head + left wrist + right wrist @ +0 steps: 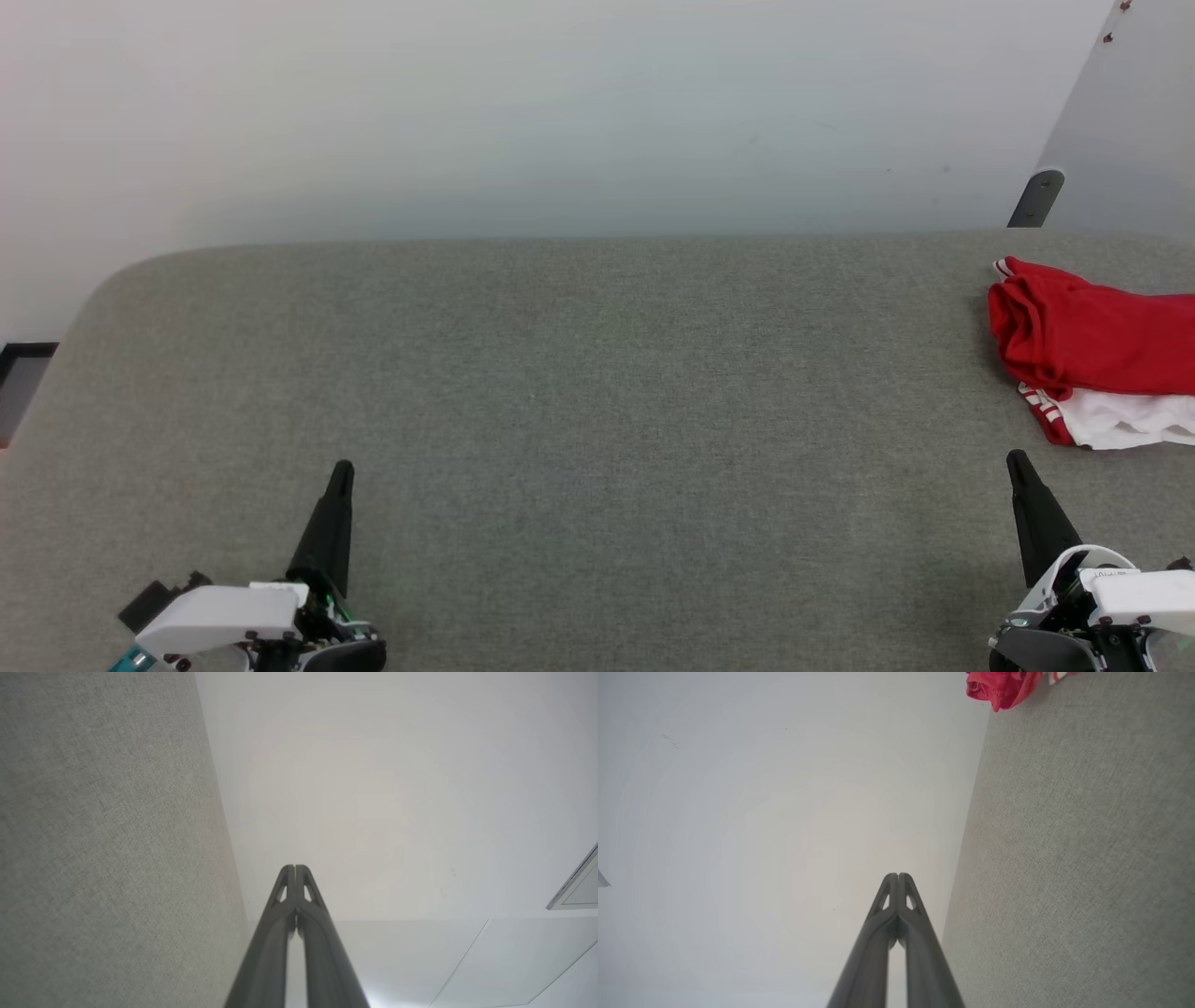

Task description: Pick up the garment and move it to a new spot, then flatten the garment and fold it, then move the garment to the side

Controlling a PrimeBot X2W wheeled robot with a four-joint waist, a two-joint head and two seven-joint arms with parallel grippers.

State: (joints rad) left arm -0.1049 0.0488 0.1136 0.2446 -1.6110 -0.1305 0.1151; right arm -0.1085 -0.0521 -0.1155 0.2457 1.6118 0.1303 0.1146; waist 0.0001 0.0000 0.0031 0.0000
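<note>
Garment (1092,336) just beyond right tool (1017,461), far from left tool (342,469); both closed, empty.

The garment (1092,345) runs off the head view's right edge, the rest unseen.

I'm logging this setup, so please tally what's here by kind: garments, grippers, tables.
Garments: 1, red-and-white shorts
Grippers: 2, left gripper and right gripper, both shut
Tables: 1, grey table
Total: 4
</note>
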